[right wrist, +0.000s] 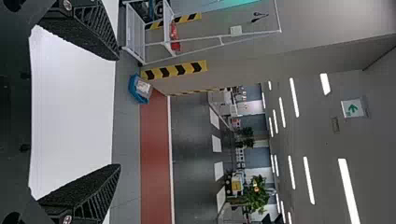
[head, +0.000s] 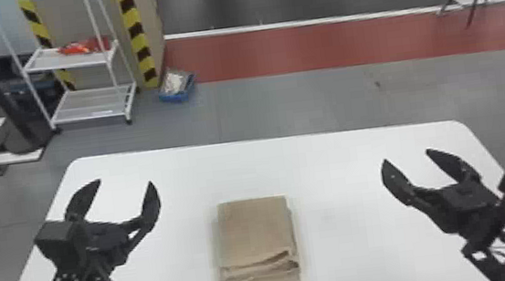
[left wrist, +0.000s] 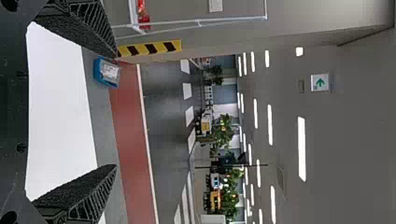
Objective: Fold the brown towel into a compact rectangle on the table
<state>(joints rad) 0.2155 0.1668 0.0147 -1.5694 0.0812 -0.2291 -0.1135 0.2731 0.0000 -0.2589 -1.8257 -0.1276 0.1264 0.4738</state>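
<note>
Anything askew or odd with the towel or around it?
Only the towel looks slightly off: its layers gape at the edge nearest the robot, right side, and don't line up flush. Nothing looks spilled or damaged on the table.

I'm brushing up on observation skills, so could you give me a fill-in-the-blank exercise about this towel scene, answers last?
The brown towel lies folded on a table colored ____. The left claw and right claw are not shut but ____. The number of claws gripping the towel is ____. The small bin on the floor is colored ____.

Missing words: white; open; zero; blue.
</note>
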